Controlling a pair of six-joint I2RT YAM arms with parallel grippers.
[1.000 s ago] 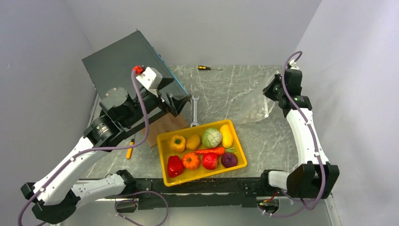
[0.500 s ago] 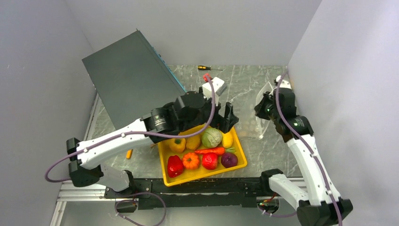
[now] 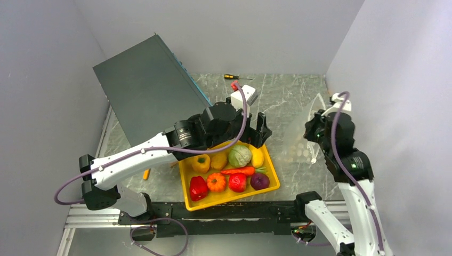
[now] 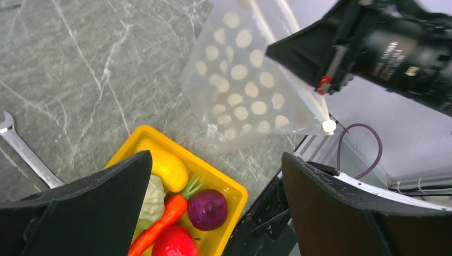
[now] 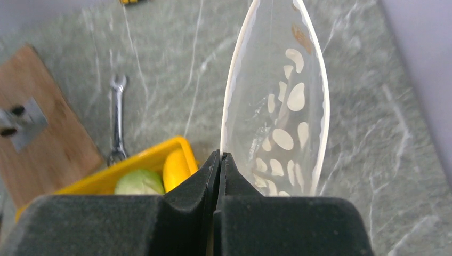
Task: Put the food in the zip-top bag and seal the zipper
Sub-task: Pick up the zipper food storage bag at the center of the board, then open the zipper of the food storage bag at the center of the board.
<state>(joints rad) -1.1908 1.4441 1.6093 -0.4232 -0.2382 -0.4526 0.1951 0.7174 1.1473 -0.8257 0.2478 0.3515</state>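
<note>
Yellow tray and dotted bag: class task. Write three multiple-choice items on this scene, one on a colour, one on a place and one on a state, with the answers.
1. The dots on the zip-top bag are: A blue; B white; C black.
2. All the food lies: A in the yellow tray; B in the bag; C nowhere in view.
3. The right gripper is: A open and empty; B open around a pepper; C shut on the bag's mouth edge.

Answers: B, as the left wrist view shows white dots. A, as every piece sits in the tray and the bag holds none. C, as the right wrist view shows the fingers pressed together on the rim.
</note>
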